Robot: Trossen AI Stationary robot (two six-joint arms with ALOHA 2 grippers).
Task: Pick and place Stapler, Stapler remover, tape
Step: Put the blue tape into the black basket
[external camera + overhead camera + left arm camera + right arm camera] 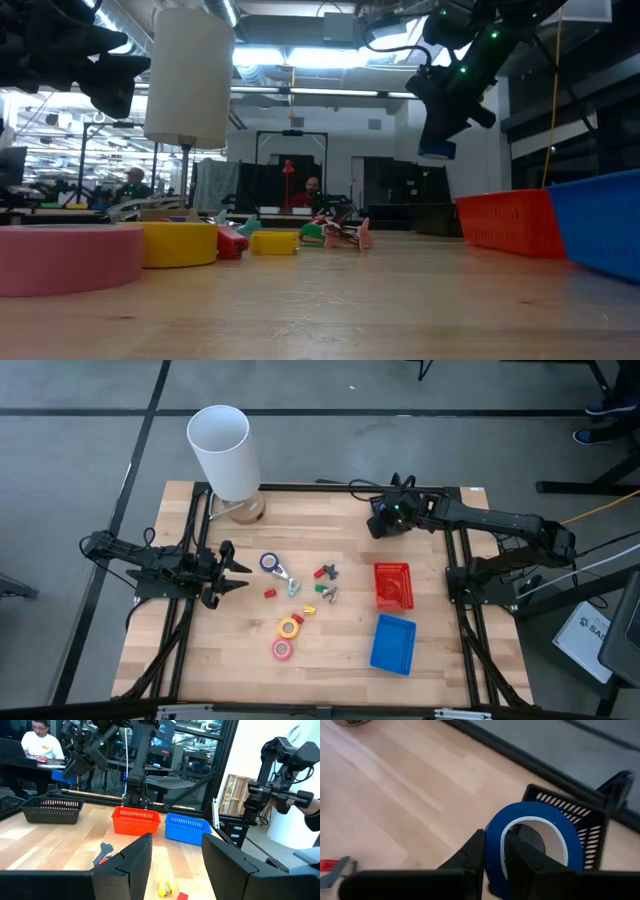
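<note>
My right gripper (494, 840) is shut on a blue tape roll (535, 845) and hangs over the black basket (592, 817) near the table's far edge (385, 515). My left gripper (235, 572) waits open at the table's left side, above the wood. A second blue tape roll (268, 562) lies flat beside a stapler remover (288, 582). The yellow tape (289, 627) and the pink tape (283, 650) lie flat nearer the near edge. Small red, green and yellow staplers (325, 582) lie at mid-table. My right gripper pinches the blue roll's wall (495, 851), one finger (520, 862) in the ring's hole and the other (472, 855) outside. The roll is lifted clear and is held roughly flat, its open face turned up, above the black basket; the low view shows it (437, 150) high over the table.
A red basket (393, 585) and a blue basket (393, 643) stand on the table's right half. A tall white cylinder (225, 450) stands at the far left corner. A person (42, 742) sits beyond the table. Bare wood lies along the near edge.
</note>
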